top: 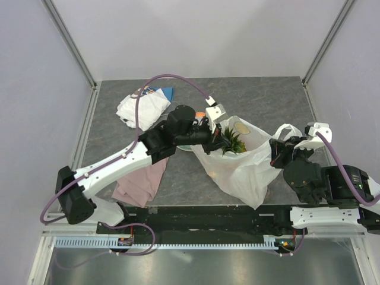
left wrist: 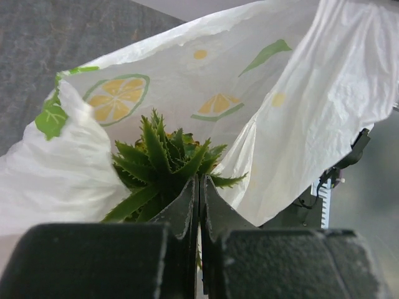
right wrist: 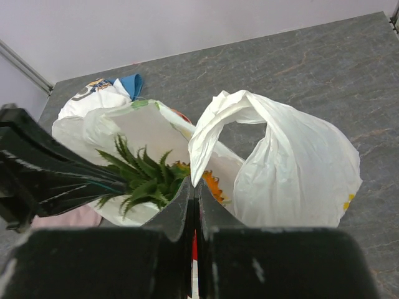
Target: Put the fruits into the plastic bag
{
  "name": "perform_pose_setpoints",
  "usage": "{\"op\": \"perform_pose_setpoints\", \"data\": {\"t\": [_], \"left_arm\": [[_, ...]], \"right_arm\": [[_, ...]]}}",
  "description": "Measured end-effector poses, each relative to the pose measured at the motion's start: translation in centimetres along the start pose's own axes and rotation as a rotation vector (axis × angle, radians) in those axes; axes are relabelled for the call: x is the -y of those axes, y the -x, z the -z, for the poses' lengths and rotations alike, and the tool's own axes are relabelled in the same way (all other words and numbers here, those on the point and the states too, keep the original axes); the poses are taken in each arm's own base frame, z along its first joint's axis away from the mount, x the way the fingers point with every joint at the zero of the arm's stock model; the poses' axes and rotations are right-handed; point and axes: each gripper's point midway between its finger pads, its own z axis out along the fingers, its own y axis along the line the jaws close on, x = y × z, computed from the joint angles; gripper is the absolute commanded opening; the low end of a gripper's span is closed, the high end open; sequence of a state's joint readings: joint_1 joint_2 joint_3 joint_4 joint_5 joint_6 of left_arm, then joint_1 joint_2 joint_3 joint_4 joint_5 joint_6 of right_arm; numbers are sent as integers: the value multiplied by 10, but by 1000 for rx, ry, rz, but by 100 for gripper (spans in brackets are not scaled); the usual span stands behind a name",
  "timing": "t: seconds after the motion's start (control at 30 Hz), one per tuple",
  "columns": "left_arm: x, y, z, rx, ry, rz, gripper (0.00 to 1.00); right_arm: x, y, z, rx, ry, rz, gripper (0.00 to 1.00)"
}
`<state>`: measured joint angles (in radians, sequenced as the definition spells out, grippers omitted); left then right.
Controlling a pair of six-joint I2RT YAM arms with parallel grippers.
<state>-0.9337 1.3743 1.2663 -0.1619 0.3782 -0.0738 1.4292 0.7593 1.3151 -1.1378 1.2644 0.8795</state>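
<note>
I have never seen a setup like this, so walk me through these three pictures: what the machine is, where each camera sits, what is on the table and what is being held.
The machine is two white robot arms bolted at the near edge of a grey table. The overhead picture looks down from above and behind them. The other two come from cameras on each wrist, so the dark shapes at the bottom are that arm's own fingers.

The left gripper is shut just in front of the pineapple's green crown at the mouth of the plastic bag, which has a lemon print. The right gripper is shut on the bag's edge beside a handle loop, holding it open.

Also on the table: a white folded cloth at the back left and a pink cloth under the left arm.
</note>
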Motion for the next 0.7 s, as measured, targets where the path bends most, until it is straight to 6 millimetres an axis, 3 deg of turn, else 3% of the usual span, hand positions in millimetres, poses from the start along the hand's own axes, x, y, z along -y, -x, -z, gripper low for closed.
{"op": "perform_pose_setpoints", "data": {"t": [0.23, 0.33, 0.37, 0.47, 0.7], "left_arm": [[-3, -30, -34, -93, -42, 69, 2], [0, -40, -38, -117, -54, 81, 24], [1, -42, -38, -119, -57, 83, 40], [2, -43, -38, -118, -58, 89, 61], [3, -35, -31, -97, -52, 82, 77]], "right_arm": [[-1, -5, -1, -9, 2, 4, 0], [0, -6, -1, -9, 1, 3, 0], [0, -6, -1, -9, 1, 3, 0], [0, -6, -1, -8, 1, 0, 0], [0, -6, -1, -8, 1, 0, 0]]}}
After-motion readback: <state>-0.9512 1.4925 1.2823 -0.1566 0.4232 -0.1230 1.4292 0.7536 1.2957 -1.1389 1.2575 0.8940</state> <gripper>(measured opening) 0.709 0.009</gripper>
